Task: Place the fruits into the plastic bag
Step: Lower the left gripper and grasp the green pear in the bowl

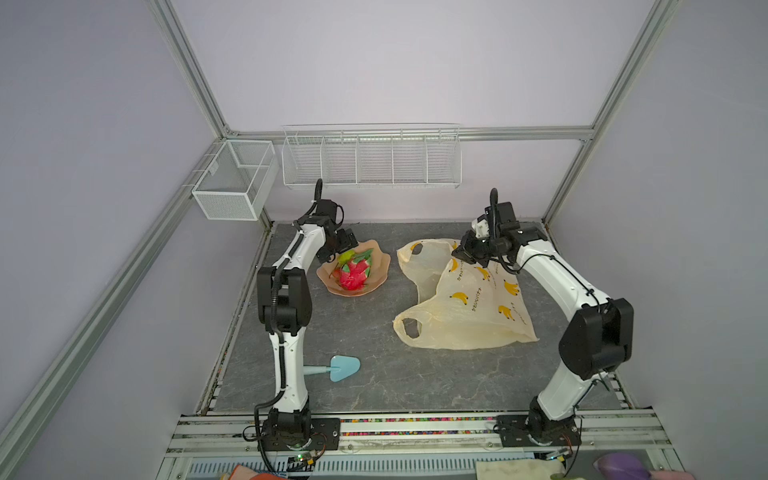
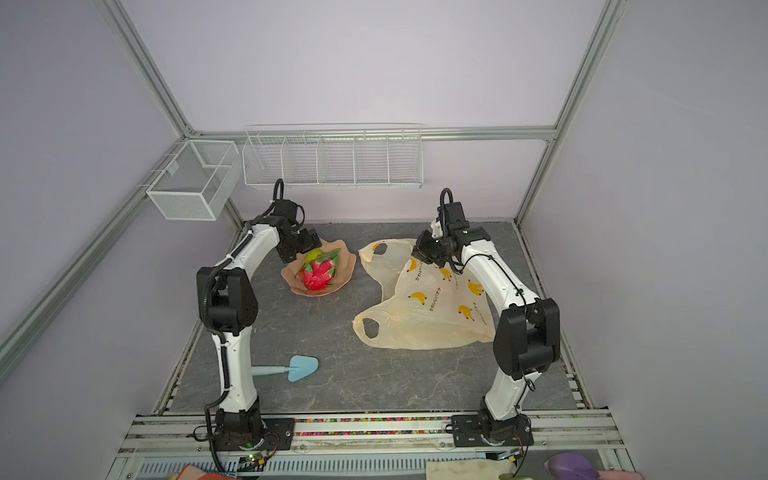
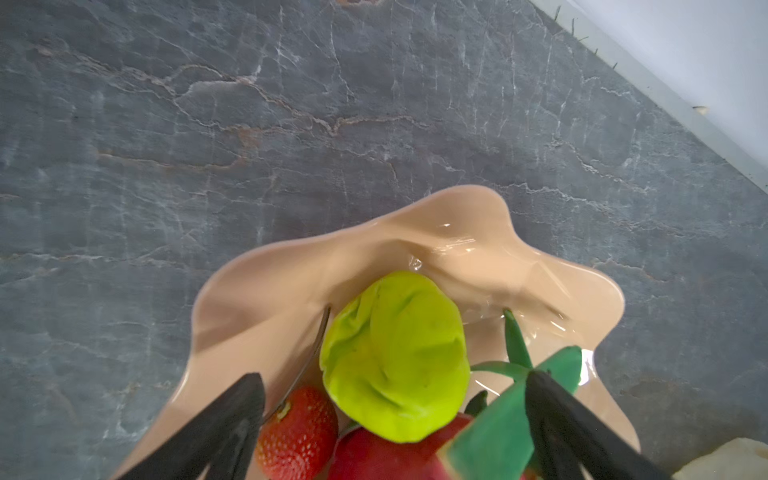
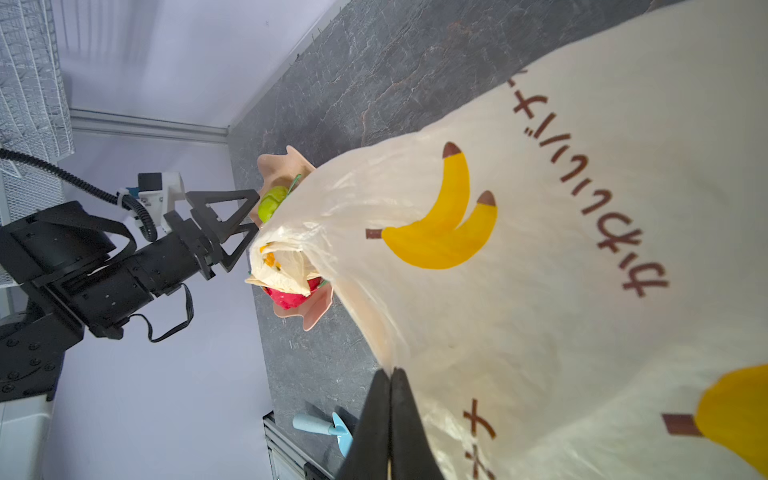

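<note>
Top views: right tool (image 4: 390, 374) clamped on plastic bag (image 1: 469, 316), left tool (image 3: 395, 377) open over fruits (image 1: 353, 272)

Blue scoop (image 1: 343, 368) lies nearest on table (image 1: 395, 386), beside left arm (image 1: 286, 299). Further back, plastic bag lies right of centre, handle loops toward the middle. Right tool pinches its far edge and holds it raised. Fruits sit in peach dish (image 1: 376, 286), left of bag. Left tool hangs spread wide above yellow-green pear (image 3: 395, 357), with strawberry (image 3: 297, 428) and dragon fruit (image 1: 353, 279) just beside it. Wire baskets (image 1: 370, 160) hang on back wall.
</note>
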{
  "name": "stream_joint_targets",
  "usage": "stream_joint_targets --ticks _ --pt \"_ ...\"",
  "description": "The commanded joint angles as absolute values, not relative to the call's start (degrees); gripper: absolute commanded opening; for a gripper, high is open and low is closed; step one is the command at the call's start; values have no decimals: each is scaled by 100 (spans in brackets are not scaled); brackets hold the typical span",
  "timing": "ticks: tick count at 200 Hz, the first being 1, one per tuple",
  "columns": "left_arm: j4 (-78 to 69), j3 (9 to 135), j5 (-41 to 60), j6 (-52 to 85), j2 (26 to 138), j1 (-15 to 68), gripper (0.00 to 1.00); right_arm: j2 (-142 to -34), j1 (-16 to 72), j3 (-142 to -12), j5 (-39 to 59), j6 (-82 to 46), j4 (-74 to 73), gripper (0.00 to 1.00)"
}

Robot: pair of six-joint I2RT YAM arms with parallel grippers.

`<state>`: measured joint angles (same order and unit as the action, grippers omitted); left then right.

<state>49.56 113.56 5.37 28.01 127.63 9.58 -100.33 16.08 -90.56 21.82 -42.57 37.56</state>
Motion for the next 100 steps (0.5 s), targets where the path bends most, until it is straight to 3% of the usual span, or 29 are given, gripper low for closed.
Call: stream_joint_targets --ticks 1,56,100 --pt "5071 11583 511 2854 12983 932 97 -9961 1565 -9127 2101 -4149 3846 7" --pt "5027 11563 694 2876 13212 940 94 -9993 1562 -9158 2101 -4157 3845 7" --pt "5069 11467 858 2848 13220 940 82 -10002 1565 -9169 2115 -4192 3838 7"
